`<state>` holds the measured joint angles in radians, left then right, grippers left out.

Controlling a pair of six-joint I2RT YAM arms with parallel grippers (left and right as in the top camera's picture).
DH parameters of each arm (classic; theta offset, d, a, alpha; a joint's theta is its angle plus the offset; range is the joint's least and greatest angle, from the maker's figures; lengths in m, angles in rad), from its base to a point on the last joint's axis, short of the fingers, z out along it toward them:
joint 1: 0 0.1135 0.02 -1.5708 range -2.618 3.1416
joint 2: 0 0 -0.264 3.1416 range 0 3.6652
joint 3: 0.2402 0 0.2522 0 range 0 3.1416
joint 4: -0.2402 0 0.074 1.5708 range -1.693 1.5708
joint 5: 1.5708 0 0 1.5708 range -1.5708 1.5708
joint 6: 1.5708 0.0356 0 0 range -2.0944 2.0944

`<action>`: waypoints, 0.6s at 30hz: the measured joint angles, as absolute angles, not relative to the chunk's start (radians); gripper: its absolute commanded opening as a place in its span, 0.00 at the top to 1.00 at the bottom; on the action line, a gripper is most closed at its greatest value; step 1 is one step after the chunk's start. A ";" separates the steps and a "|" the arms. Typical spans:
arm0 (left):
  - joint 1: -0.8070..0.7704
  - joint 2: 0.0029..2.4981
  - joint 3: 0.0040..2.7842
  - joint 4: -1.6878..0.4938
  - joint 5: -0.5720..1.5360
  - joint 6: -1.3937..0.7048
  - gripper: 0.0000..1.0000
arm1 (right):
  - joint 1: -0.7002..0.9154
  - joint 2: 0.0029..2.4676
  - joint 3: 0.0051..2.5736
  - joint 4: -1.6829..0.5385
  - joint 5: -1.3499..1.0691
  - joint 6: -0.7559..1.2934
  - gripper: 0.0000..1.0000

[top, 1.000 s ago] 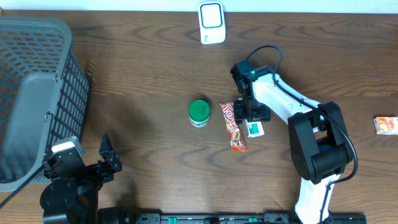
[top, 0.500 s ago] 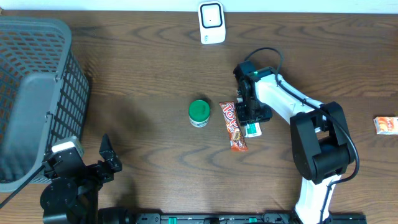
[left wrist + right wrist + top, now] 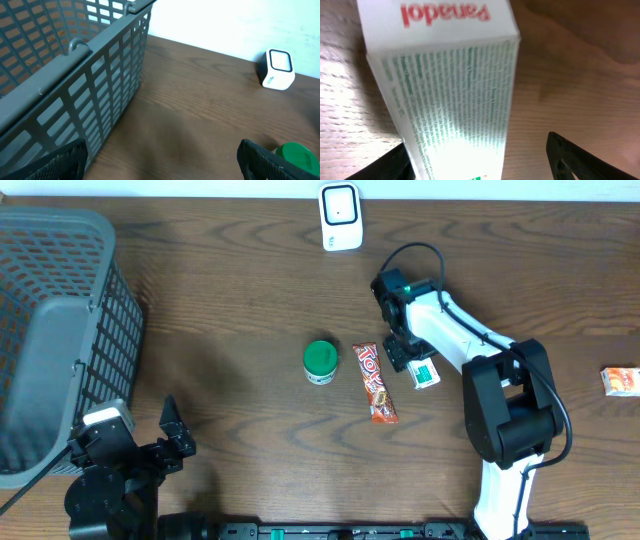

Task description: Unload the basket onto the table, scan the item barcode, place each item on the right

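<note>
**Overhead:** We see the right gripper [image 3: 404,360] low over the dark wooden table [image 3: 230,300], right of centre. The small white-and-green cardboard box [image 3: 427,374] lies flat just at its near-right side. From up here we cannot tell how wide the jaws stand. Left of the gripper lies a red-and-orange candy bar wrapper [image 3: 376,383], and left of that a round green-lidded tub [image 3: 321,361]. A white box-shaped scanner [image 3: 341,217] stands at the far edge, well apart from the box. A grey plastic mesh basket [image 3: 125,320] takes up the left side, and a small orange-and-white packet [image 3: 621,380] lies at the right edge. The left gripper [image 3: 178,430] sits near the near-left corner.

**Left wrist:** We find the left gripper [image 3: 165,162] spread wide, with only bare table between its black fingers. The basket [image 3: 100,90] rises on the left, the scanner [image 3: 276,70] stands far right, and the green tub [image 3: 297,156] shows just beyond one fingertip.

**Right wrist:** The box [image 3: 450,80] fills our view, resting on the wood with red "Panadol" lettering upside down on one face and green print down another. It lies between the fingers of the right gripper [image 3: 487,160]. A clear strip of table separates it from one black finger [image 3: 585,157], while the other finger is just beside its opposite edge. The jaws stand wider than the box and are not clamped on it.
</note>
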<state>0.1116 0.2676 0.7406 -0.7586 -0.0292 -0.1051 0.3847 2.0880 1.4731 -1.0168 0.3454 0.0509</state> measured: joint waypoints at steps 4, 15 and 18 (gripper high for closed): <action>0.112 0.268 0.741 -0.758 -0.030 -0.105 0.04 | 0.385 2.091 1.558 -1.127 0.325 0.052 0.26; 0.112 0.268 0.741 -0.759 -0.030 -0.105 0.04 | 0.385 2.091 1.596 -1.256 0.099 0.204 0.87; 0.112 0.268 0.741 -0.759 -0.030 -0.105 0.04 | 0.386 2.091 1.594 -1.250 0.040 0.240 0.87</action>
<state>0.1116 0.2676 0.7406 -0.7586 -0.0296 -0.1051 0.3859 2.0907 1.5940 -1.2499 0.0399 0.2401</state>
